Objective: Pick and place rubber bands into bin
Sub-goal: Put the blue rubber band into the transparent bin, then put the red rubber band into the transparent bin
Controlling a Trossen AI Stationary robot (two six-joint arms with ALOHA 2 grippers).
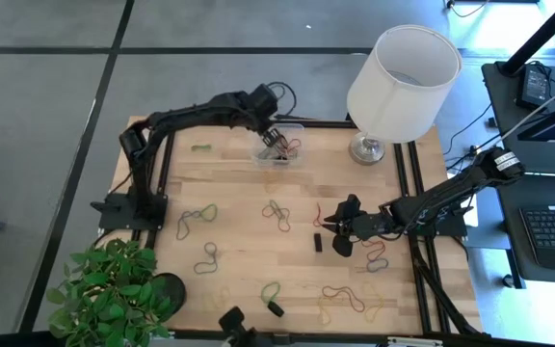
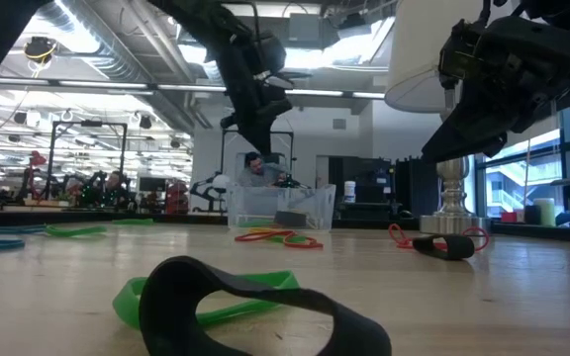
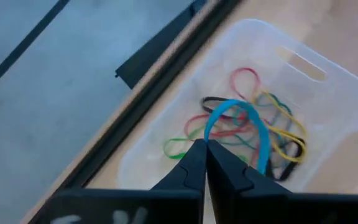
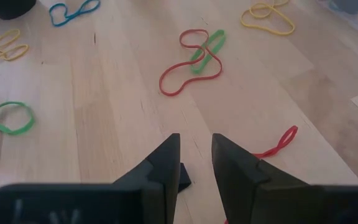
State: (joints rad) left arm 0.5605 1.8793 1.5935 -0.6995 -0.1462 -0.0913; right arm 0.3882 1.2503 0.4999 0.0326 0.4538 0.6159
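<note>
Above the bin, at the table's far edge, the left gripper hangs with its two dark fingers pressed tip to tip, pinching a blue rubber band whose loop arches up beside the tips and falls back toward the container. Directly beneath the fingertips lies the pile already in the bin: red, green, yellow and black bands tangled together, so which loop passes over which is hard to make out. The clear walls show mostly as a pale outline, and the lower part of the blue loop is cut off behind the finger.

The right gripper hovers low over the wooden table near its right edge, fingers parted by a narrow gap with nothing between them. Just beside its tips a red band runs partly under the finger, so its full shape cannot be told. A small black piece peeks out below the other finger, mostly hidden. Ahead of the tips lie a red band linked with a green one, and farther off a yellow loop, a blue one and a green ring.

From table height, a black band over a green one fills the foreground and blocks much of the tabletop. The white lampshade stands next to the bin. No readable writing or labels appear anywhere.
</note>
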